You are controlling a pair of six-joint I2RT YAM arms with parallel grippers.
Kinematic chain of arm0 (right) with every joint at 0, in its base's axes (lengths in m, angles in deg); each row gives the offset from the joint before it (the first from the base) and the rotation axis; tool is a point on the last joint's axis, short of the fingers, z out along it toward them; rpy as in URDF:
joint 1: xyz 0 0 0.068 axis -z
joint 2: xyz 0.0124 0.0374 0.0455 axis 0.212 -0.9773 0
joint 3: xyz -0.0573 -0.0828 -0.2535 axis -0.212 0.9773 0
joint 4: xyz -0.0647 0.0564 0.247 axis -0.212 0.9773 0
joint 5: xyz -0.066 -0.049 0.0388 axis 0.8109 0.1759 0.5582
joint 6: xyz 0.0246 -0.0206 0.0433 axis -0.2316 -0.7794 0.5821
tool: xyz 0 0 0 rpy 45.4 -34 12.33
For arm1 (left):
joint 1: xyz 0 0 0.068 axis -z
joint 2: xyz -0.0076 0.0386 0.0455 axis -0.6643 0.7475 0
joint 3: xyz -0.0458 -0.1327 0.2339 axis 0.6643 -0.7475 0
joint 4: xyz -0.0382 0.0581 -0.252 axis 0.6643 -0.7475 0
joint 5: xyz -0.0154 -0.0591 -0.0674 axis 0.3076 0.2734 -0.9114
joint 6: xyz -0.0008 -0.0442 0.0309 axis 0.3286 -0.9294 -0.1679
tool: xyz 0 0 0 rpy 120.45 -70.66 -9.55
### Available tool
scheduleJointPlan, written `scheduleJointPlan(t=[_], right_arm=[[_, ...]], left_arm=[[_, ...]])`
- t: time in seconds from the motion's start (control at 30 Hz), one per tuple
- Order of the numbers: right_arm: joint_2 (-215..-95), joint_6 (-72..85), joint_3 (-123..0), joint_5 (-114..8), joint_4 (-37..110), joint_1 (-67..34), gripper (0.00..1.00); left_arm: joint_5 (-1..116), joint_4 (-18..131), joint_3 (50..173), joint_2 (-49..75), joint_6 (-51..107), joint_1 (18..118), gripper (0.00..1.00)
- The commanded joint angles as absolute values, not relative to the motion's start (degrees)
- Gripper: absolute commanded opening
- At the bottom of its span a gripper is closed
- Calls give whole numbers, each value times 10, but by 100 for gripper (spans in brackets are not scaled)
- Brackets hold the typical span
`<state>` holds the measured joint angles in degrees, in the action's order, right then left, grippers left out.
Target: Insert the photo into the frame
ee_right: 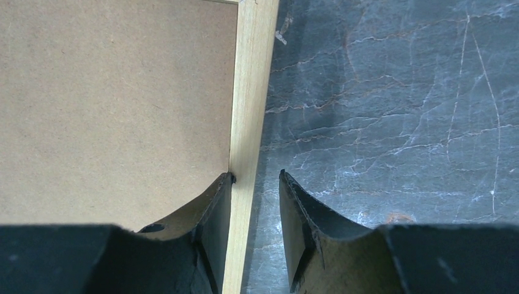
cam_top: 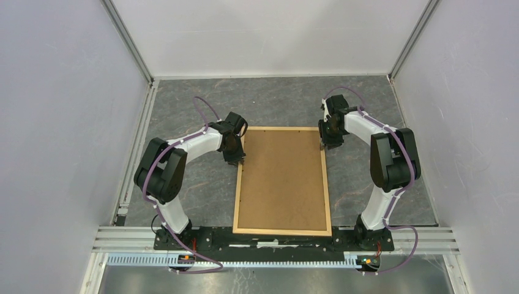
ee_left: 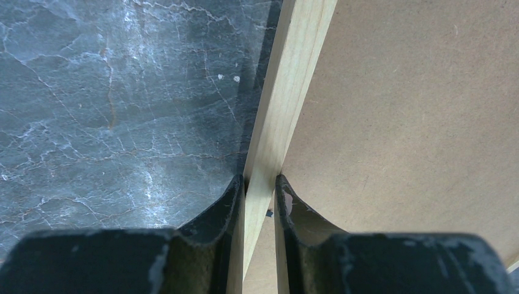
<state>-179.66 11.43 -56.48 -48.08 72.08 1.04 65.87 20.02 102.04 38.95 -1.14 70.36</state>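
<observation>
The frame (cam_top: 237, 190), thin light wood, lies flat mid-table with a plain brown board (cam_top: 283, 177) filling it. The photo is hidden. My left gripper (cam_top: 235, 160) is at the frame's left rail near the far end. In the left wrist view the gripper (ee_left: 260, 179) is shut on that rail (ee_left: 294, 73), with a finger on either side. My right gripper (cam_top: 326, 146) straddles the right rail near the far corner. In the right wrist view it (ee_right: 256, 174) is open: the inner finger touches the rail (ee_right: 251, 92), while the outer finger (ee_right: 294, 202) stands off it over the table.
The dark marbled tabletop (cam_top: 190, 110) surrounds the frame. White walls enclose the cell at the back and on both sides. The arm bases sit on a metal rail (cam_top: 275, 242) just below the frame's near edge.
</observation>
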Motion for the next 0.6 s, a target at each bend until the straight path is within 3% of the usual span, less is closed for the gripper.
scheduleJointPlan(t=[0.0, 0.33, 0.57], right_arm=[[-1805, 105, -580, -434, 737, 11, 40], [-1868, 120, -532, -315, 723, 5, 39], [-1890, 114, -521, -442, 697, 5, 40]], left_arm=[[652, 176, 1005, 418, -9, 715, 2], [655, 176, 1005, 416, -6, 715, 2], [657, 173, 1008, 418, -3, 719, 2]])
